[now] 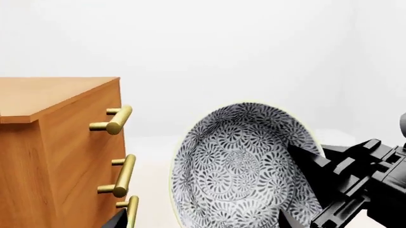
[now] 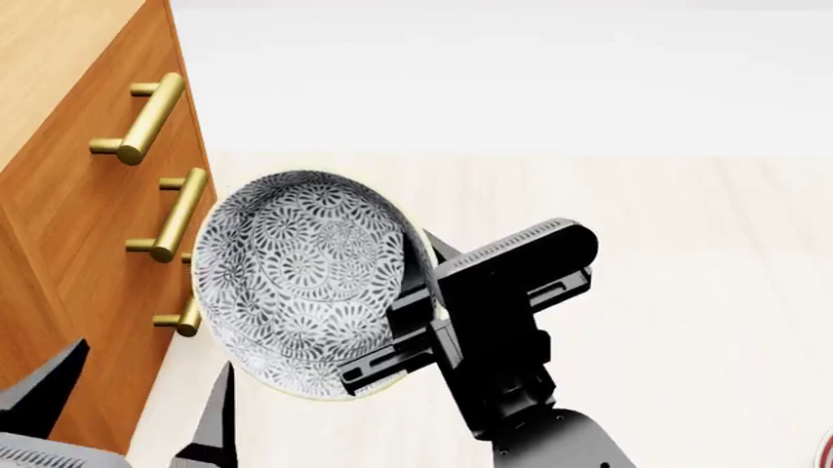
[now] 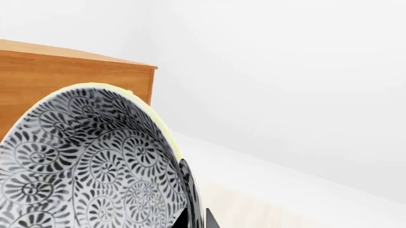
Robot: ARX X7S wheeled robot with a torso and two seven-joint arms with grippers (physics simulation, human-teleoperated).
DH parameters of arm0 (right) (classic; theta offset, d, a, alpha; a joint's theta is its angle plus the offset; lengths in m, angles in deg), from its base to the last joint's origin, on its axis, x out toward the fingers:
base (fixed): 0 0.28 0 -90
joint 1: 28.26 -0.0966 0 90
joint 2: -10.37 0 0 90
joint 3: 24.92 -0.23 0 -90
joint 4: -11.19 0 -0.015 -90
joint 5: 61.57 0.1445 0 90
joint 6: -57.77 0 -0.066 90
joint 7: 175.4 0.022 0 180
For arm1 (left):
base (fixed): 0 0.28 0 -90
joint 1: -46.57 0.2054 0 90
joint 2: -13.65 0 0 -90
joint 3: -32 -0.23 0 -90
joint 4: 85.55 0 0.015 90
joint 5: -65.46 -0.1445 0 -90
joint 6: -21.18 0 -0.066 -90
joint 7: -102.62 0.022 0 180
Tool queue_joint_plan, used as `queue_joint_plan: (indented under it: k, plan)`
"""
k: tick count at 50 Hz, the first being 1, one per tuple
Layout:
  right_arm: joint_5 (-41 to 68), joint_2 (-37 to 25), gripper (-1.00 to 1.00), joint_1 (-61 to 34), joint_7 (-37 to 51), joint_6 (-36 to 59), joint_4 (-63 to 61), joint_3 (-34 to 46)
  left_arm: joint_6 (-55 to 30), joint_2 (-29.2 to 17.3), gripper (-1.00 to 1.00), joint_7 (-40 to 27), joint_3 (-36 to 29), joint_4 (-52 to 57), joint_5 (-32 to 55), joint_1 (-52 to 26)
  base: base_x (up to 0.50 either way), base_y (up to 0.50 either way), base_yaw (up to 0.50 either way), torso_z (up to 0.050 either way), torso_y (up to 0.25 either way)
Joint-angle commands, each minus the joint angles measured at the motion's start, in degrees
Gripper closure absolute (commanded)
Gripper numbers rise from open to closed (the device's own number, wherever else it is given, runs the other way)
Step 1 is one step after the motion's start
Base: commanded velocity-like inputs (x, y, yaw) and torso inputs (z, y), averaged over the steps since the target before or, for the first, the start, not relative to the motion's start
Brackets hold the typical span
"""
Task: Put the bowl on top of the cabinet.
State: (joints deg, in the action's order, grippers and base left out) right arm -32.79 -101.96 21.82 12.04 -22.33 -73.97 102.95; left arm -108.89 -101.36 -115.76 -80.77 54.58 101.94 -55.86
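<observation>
While your right gripper (image 2: 414, 310) pinches the deep grey-floral white bowl (image 2: 306, 278) by its rim, tilted beside the orange-brown wooden cabinet (image 2: 65, 195) w/ brass handles, lift & placement remain; left jaws: can't tell.

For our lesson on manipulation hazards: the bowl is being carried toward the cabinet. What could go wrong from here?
1. The right gripper pinches the bowl only at its rim, and the bowl is tipped on edge; it could swing or slip out.
2. The bowl sits close to the cabinet front, level with the brass handles; lifting straight up may clip one.
3. In the left wrist view the bowl is below the cabinet top, so moving sideways too early would hit the side.
</observation>
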Motion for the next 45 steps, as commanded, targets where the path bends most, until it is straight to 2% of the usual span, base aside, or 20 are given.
queue_joint_plan:
  k: [1,9,29,45]
  plan:
    - [-1.65,-2.04,1.00,1.29,2.00,1.19,-7.01,0.50,-5.03,0.95,-1.00,-1.49,0.86,0.45,4.14,-4.88,0.00,0.00,0.00,0.000,0.000]
    - [-2.00,-3.87,1.00,2.42,3.01,2.54,-12.85,1.34,-8.48,1.68,-1.00,-1.23,4.76,-2.37,12.07,-9.61,0.00,0.00,0.00,0.000,0.000]
    - [-1.95,-5.01,1.00,3.73,2.88,1.14,-13.65,1.10,-8.40,0.98,-1.00,-1.56,6.32,-5.95,12.49,-10.87,0.00,0.00,0.00,0.000,0.001]
    - [-2.05,-5.25,1.00,4.18,2.99,0.71,-13.85,1.20,-7.35,1.43,-1.00,-0.60,5.12,-9.94,10.49,-12.28,0.00,0.00,0.00,0.000,0.000]
